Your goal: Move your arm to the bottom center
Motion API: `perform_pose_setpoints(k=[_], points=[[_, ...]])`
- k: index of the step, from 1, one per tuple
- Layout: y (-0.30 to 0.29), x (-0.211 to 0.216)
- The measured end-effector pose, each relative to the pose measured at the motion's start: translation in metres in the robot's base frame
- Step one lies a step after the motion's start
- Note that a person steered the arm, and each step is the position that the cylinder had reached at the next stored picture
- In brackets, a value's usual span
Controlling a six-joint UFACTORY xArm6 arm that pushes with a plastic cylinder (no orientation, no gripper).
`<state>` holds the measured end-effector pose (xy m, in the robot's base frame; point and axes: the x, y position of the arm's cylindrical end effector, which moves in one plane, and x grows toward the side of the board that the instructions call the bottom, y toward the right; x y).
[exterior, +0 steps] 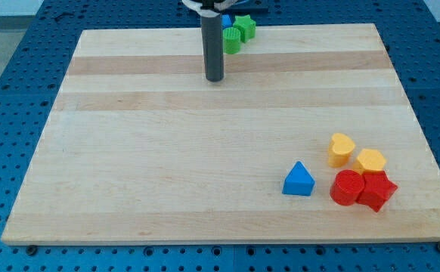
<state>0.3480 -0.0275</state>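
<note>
My tip [215, 78] rests on the wooden board [167, 151] near the view's top centre, at the end of the dark rod. Just above and right of it sit a green cylinder [233, 41], a green star block [244, 27] and a blue block [226, 20] partly hidden behind the rod. At the view's bottom right lie a blue triangular block [299, 180], a yellow heart block [341, 149], a yellow hexagonal block [371, 161], a red cylinder [347, 187] and a red star block [378, 190]. My tip is far from this group.
The board lies on a blue perforated table [23, 75] that shows around all its edges.
</note>
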Motion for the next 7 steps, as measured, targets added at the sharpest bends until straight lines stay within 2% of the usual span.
perform_pose_setpoints(k=[1,3,4,6,7], points=[[0.013,0.039],[0.003,0.198],[0.006,0.231],[0.008,0.231],[0.063,0.244]])
